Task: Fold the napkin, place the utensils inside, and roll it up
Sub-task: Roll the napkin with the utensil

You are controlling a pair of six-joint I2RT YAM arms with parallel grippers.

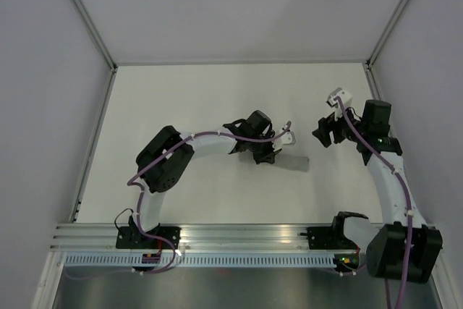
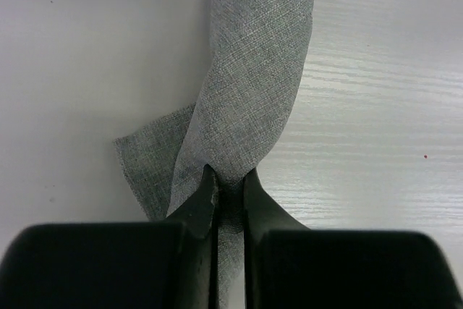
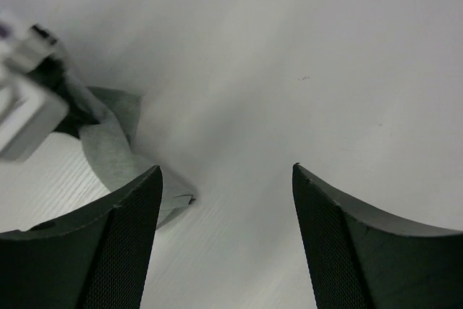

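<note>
Black fingers (image 2: 194,211) of the left gripper (image 2: 230,179) fill the bottom of the left wrist view, pressed together on the near end of the napkin (image 2: 253,70). The grey cloth is rolled into a narrow, slightly twisted tube that runs straight ahead of the fingertips, away from the wrist, and lies on the white table (image 2: 376,106). A loose corner of the cloth fans out flat on the table just to the left of the fingertips.

From above, the left gripper (image 1: 269,153) points toward the right side of the table, and the short part of the napkin (image 1: 295,163) that shows pokes out beyond its tip, resting on the table (image 1: 217,99).

The right gripper (image 1: 323,134) hangs near that free end, a little farther from the arm bases, with a strip of bare table between them. In its own wrist view the right gripper (image 3: 226,168) has its fingers spread wide, with mostly table (image 3: 304,48) showing between them. The napkin's end shows inside the span, just beside the left-hand finger; whether it touches that finger I cannot tell. Ahead and to the left of that finger, a blurred white camera block (image 3: 22,110) on the left wrist sits over the roll.
</note>
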